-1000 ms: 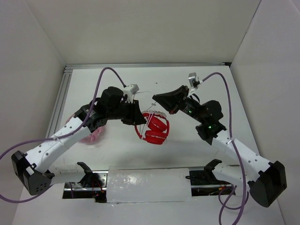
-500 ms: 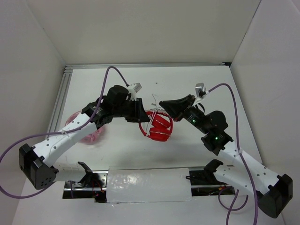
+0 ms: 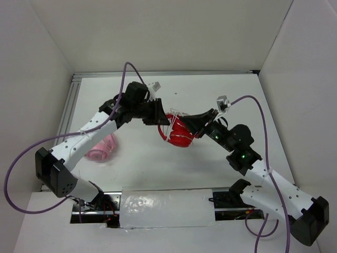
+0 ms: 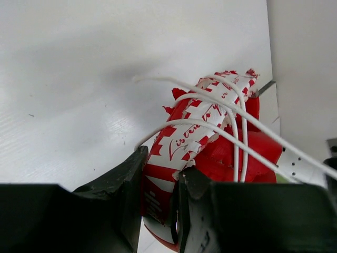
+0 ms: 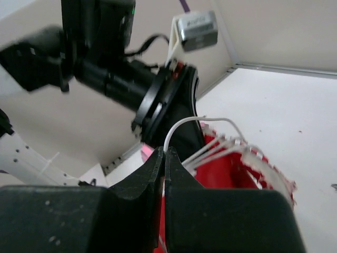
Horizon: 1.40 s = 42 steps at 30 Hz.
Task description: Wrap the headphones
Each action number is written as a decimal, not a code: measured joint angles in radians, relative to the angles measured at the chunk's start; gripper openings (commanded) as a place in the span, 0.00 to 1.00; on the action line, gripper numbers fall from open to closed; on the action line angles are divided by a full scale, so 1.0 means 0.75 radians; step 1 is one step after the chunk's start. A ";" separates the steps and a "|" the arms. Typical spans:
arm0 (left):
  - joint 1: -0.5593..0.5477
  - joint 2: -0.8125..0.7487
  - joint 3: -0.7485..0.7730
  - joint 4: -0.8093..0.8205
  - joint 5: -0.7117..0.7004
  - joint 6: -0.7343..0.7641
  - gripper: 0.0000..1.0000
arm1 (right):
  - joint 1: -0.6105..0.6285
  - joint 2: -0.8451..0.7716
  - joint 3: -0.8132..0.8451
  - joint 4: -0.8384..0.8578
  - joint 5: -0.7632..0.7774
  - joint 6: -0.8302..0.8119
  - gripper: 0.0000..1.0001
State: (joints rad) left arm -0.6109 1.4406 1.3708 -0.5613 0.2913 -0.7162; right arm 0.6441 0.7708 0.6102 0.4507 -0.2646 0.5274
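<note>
1. I see the red headphones (image 3: 179,135) at frame centre, between both arms.
2. Left gripper (image 4: 165,167) is clamped on their headband.
3. Right gripper (image 5: 164,156) pinches the white cable (image 5: 179,126).
4. Pink headphones (image 3: 101,151) sit lower left, partly behind the left arm.

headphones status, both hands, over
Left hand shut on the red headphones at the headband. Right hand shut on the white cable, several turns already over the band. Pink headphones down by the left arm, not in the way.

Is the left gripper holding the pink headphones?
No, the left gripper is clamped on the red headphones; the pink headphones lie apart on the table.
</note>
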 measured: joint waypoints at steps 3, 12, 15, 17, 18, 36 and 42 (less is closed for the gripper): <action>0.056 0.107 0.167 -0.119 0.038 0.007 0.00 | 0.007 0.002 -0.013 -0.039 -0.030 -0.124 0.02; 0.103 0.204 0.312 -0.348 0.005 0.085 0.00 | 0.136 0.075 0.323 -0.717 -0.640 -1.148 0.17; 0.228 0.256 0.325 -0.270 -0.170 0.082 0.00 | 0.206 0.133 0.515 -0.986 -0.910 -1.461 0.29; 0.274 0.280 0.325 -0.238 -0.269 0.086 0.00 | 0.224 0.164 0.568 -1.113 -1.003 -1.640 0.31; 0.280 0.286 0.325 -0.231 -0.300 0.089 0.00 | 0.234 0.171 0.570 -1.160 -1.022 -1.700 0.31; 0.191 0.283 0.518 -0.216 -0.302 0.152 0.00 | 0.325 0.103 0.306 -0.841 -0.577 -1.221 0.82; 0.191 0.283 0.714 -0.276 -0.244 0.150 0.00 | 0.325 -0.054 0.104 -0.548 -0.255 -0.878 1.00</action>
State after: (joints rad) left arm -0.4675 1.6531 1.9060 -0.7681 0.1081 -0.6037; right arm 0.8879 0.7300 0.6880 0.0399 -0.4561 -0.1314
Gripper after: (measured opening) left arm 0.368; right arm 0.994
